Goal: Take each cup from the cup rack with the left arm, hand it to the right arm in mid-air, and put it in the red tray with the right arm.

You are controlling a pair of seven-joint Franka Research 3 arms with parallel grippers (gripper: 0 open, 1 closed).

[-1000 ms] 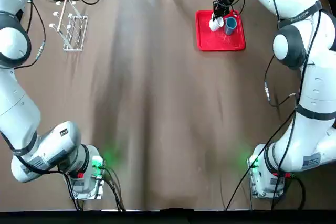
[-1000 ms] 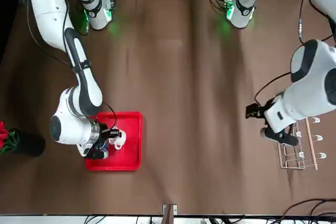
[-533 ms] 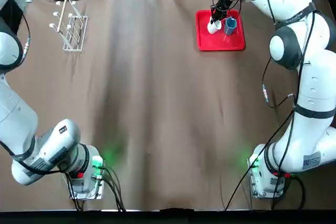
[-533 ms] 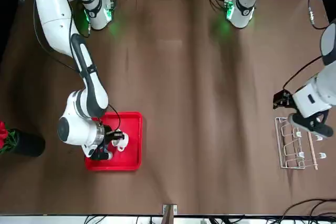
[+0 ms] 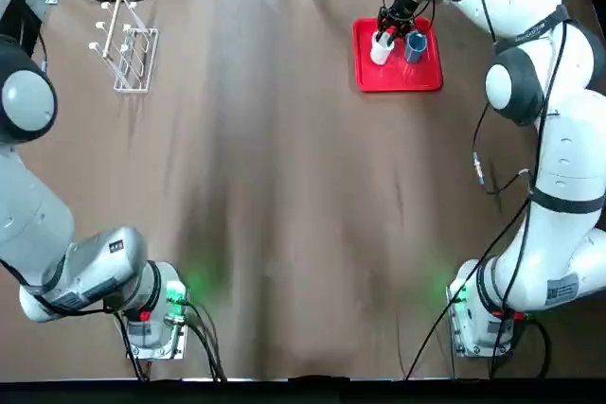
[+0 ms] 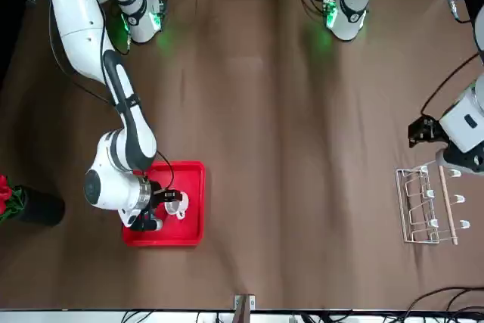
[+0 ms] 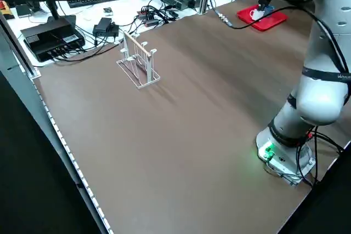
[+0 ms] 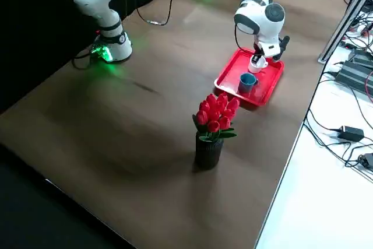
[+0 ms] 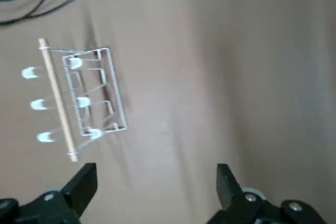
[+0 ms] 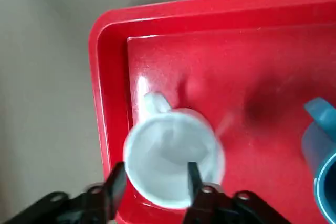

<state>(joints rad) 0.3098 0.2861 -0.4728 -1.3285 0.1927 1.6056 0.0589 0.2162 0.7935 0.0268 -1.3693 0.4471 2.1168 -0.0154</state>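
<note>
While the right gripper (image 10: 153,174) sits low over the flat, glossy red plastic tray (image 5: 426,78) with its rounded corners and low rim, its two dark fingers straddle the wall of the small white mug (image 10: 173,156) — one finger outside the rim, one inside the bowl — about half open around that wall. They're opening to let go of it. The mug stands near one side of the tray, its stubby handle pointing at the rim. Just beside it, also inside the tray, is the small light blue mug (image 5: 415,45), upright and smooth.

Over at the far left corner of the brown cloth-covered table (image 5: 284,196), the small wire-frame cup rack (image 9: 86,98) with its slanted white post and ball-tipped pegs holds no cups. The left gripper (image 9: 155,182) hangs above the table near the rack, fingers spread wide, holding nothing.
</note>
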